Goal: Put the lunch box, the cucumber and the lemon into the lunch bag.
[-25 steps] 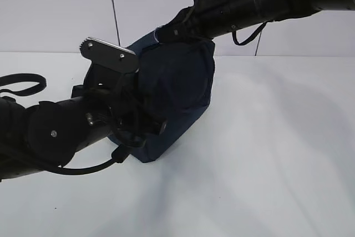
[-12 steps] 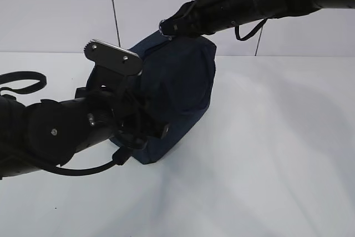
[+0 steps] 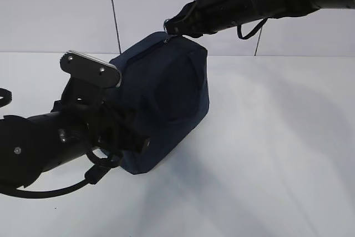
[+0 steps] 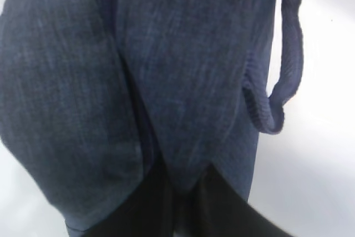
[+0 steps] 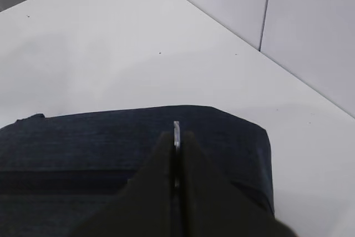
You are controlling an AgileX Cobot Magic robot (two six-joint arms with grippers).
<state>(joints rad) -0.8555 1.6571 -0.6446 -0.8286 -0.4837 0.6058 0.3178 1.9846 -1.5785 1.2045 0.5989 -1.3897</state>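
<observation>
Since the earlier frame the dark navy fabric lunch bag has tipped leftward on the white tabletop. Above it, the right pincer is clamped on the metal zipper ring; the left pincer pinches fabric below. Holding that anchor steady should let the zipper travel cleanly.

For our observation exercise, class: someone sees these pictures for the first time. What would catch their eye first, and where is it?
The dark navy lunch bag stands tilted at the middle of the white table, pinched from both ends. The right gripper is shut on the metal zipper pull at the bag's top corner, while the left gripper is shut on a fold of fabric low on its side, beside a loop handle.
</observation>
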